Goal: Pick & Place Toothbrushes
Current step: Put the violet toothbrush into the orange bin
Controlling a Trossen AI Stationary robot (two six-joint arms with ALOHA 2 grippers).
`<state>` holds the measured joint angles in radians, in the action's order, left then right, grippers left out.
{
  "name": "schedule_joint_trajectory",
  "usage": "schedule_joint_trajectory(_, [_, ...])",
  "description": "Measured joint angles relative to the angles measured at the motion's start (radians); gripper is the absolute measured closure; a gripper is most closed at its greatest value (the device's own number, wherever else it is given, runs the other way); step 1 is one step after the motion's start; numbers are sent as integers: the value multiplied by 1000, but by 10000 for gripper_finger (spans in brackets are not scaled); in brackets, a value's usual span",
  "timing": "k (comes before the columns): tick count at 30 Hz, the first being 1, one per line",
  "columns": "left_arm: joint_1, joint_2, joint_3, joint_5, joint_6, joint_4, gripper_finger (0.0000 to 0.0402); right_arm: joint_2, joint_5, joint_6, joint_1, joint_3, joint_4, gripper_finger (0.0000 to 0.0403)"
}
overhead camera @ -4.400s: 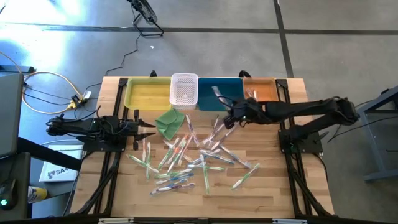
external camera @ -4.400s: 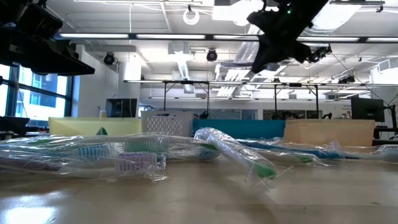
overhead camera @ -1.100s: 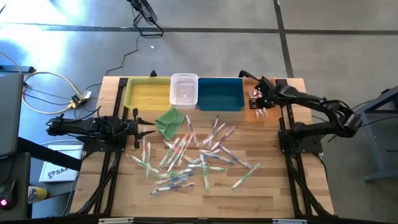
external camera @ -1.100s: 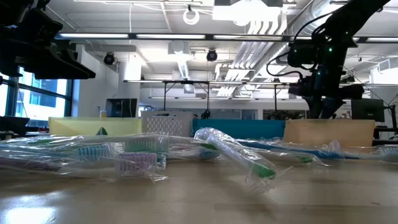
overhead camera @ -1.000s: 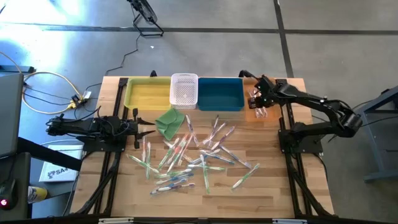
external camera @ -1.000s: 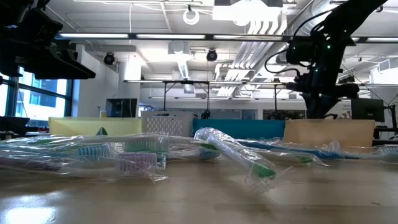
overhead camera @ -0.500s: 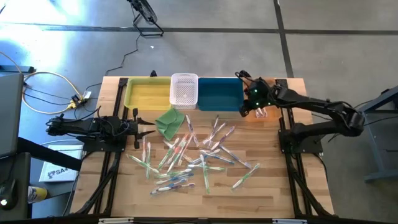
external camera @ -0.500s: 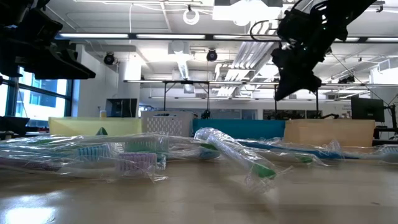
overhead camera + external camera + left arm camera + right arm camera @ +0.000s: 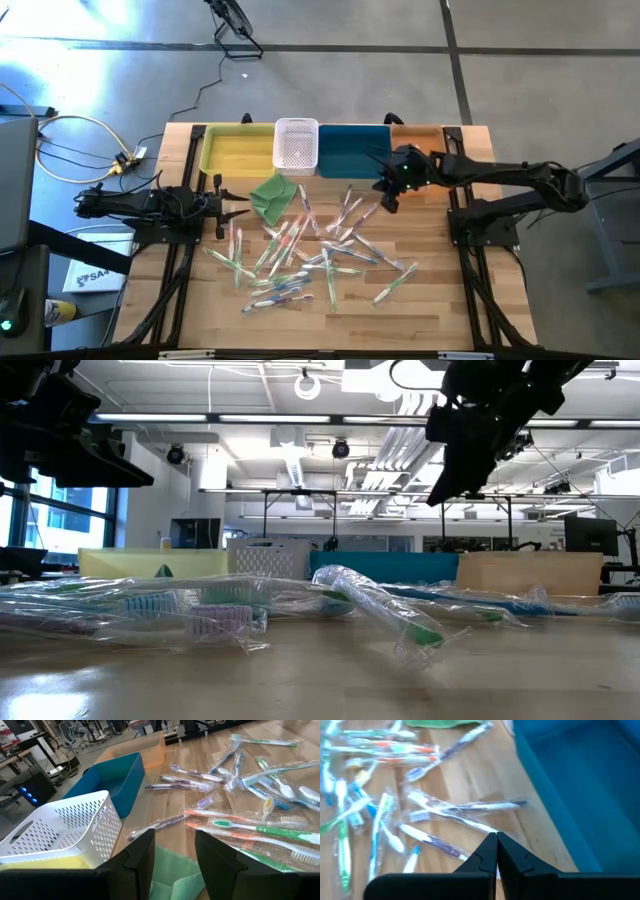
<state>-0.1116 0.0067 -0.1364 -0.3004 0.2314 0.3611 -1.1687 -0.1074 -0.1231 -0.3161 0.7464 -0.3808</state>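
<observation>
1. My right gripper (image 9: 385, 197) has swung back from the orange bin (image 9: 440, 137) to the pile's edge, fingers pressed together, empty.
2. Left gripper (image 9: 222, 205) waits spread beside the cloth (image 9: 272, 194).
3. Toothbrushes (image 9: 300, 255) lie scattered mid-table: light, stiff sticks in slick, crinkly wrappers; I'd pinch mid-handle.

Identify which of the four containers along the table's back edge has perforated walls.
The white basket, second from the left, between the yellow bin and the blue bin. Its walls are full of small holes; the other three, including the orange bin, are solid-walled.
</observation>
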Motion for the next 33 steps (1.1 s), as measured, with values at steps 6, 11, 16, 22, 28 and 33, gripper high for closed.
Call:
schedule_joint_trajectory(6, [0,0,0,0,0,0,265,0,0,-5,35,0,59,401])
schedule_joint_trajectory(11, [0,0,0,3,-37,-2,265,0,0,-4,44,0,98,401])
schedule_joint_trajectory(16, [0,0,1,4,-130,-14,265,0,1,-4,44,0,134,401])
schedule_joint_trajectory(22, [0,0,1,4,-195,-15,265,0,0,-4,43,0,182,401])
schedule_joint_trajectory(28, [0,0,1,4,-217,-18,265,0,0,-3,43,0,247,401])
schedule_joint_trajectory(33, [0,0,1,3,-240,-19,265,0,4,-3,43,0,273,401])
